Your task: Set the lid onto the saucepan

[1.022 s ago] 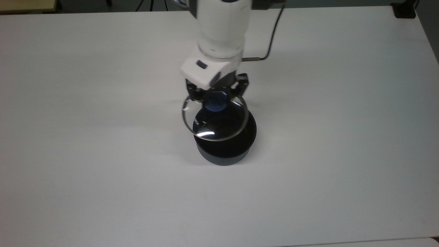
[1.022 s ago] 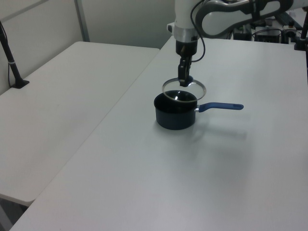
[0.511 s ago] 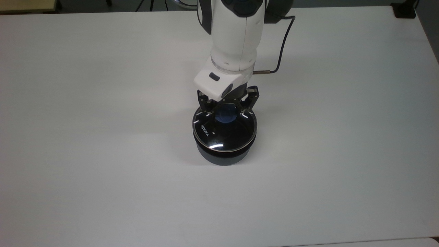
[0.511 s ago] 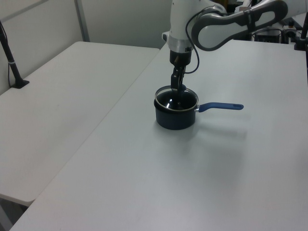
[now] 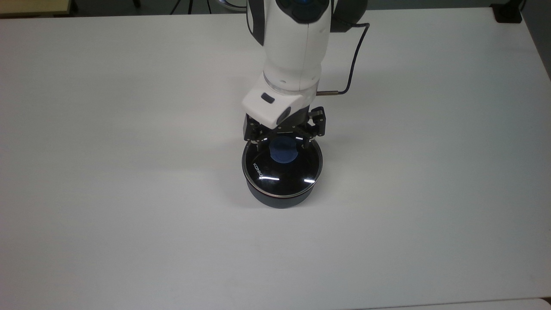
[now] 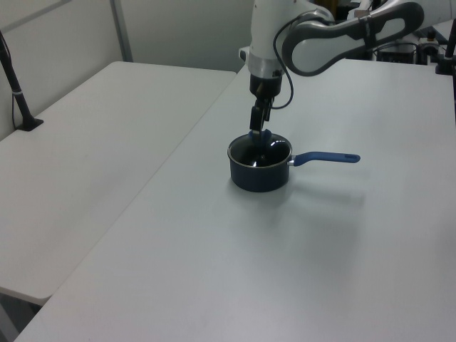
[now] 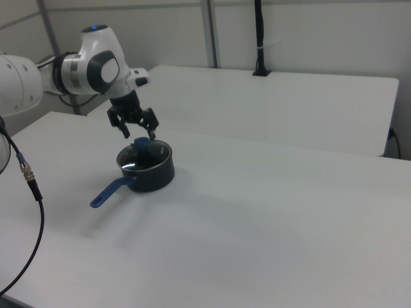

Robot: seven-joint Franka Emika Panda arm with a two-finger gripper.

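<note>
On top of the small round dark navy-black saucepan (image 5: 282,183) the round clear glass lid (image 5: 282,170) with its thin metal rim now sits level, rim to rim. A second ago it hung tilted and off-centre above the pan's mouth; half a second ago it was down but the fingers were closed around the blue central knob (image 5: 283,151). Now the gripper (image 5: 284,137) has let go: its jaws stand spread to either side of the knob and a little above it, holding nothing. In the left view the gripper (image 6: 259,118) hovers just over the lid (image 6: 260,149), and the long straight blue handle (image 6: 325,158) points to the left view's right across the white table (image 5: 129,172). Judging by this, the placement looks complete, with only a clean upward retreat left.
</note>
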